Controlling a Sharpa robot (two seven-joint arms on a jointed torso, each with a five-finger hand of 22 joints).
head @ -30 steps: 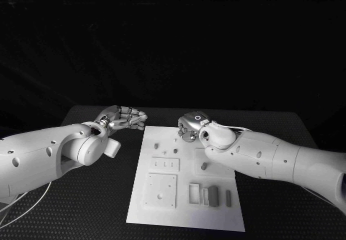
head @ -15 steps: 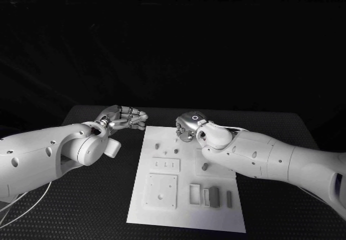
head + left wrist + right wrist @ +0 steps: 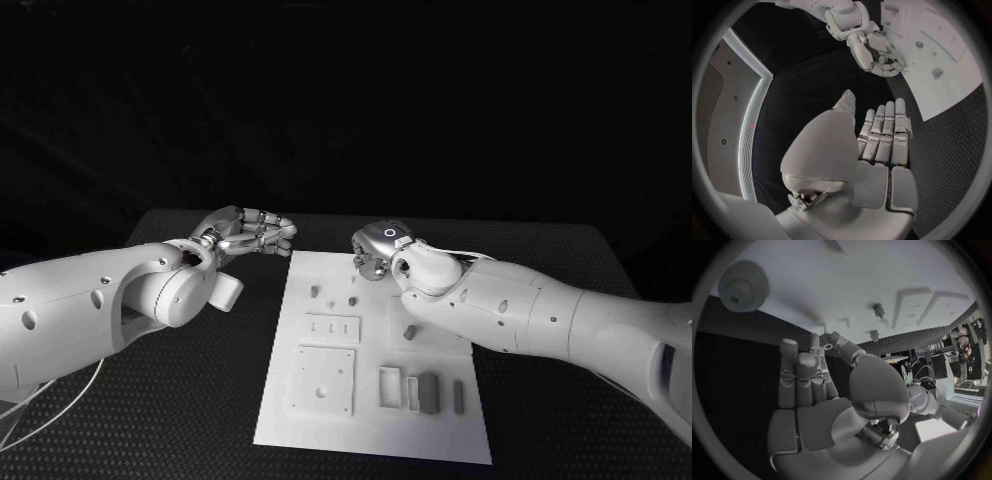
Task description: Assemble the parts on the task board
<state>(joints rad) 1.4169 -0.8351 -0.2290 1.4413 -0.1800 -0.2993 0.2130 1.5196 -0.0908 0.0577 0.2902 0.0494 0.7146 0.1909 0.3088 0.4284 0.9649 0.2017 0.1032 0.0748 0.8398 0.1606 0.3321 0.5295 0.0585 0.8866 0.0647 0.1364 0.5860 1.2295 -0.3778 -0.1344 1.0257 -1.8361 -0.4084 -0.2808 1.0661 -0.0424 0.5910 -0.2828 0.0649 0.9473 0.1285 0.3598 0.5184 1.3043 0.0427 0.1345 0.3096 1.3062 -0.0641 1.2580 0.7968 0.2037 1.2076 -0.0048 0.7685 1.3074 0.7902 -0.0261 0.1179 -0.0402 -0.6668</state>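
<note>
Right hand [image 3: 378,250] slightly nearer task board [image 3: 372,385] (lengthwise away).

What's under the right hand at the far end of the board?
The right hand hovers over the task board's far edge. A gear lies flat there, and small pegs stand nearby. Whatever sits directly beneath the palm is covered.

The right hand [image 3: 378,250] covers the task board [image 3: 372,420]'s upper right corner in the head view (its fingertips face away, unseen). Small parts [image 3: 351,301] at centre are too tiny to identify
</note>
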